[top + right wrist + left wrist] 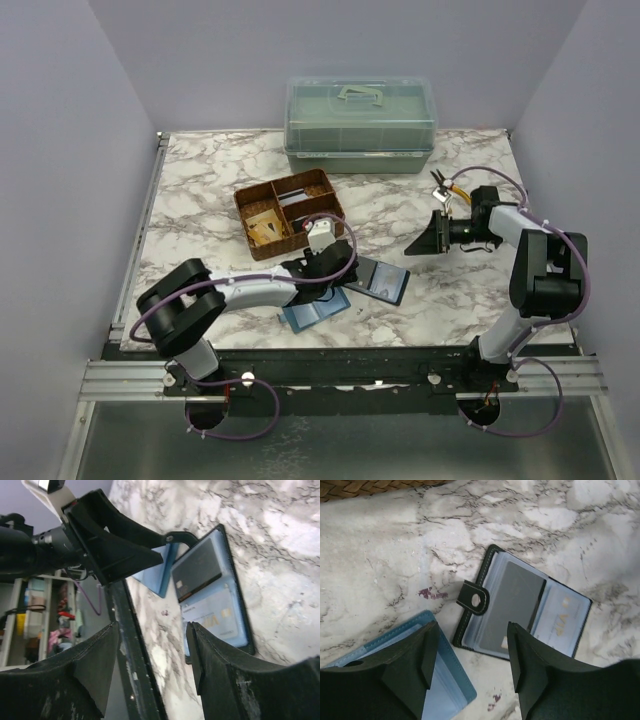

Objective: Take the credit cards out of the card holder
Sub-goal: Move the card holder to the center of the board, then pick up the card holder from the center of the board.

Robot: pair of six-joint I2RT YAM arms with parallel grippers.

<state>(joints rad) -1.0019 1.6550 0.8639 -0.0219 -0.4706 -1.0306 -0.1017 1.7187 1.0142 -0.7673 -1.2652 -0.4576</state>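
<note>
I see the card holder lying open on the marble table near the front edge, with a dark card and a pale card in its sleeves. Its snap tab juts toward the light-blue folder, with a strip of bare marble between them; open table lies to the holder's right. My left gripper reaches low over both, jaws wide and empty, though I cannot quite tell how near the surface it is. The right gripper hangs level to the right of the holder, pointed left, jaws parted, gripping nothing.
</note>
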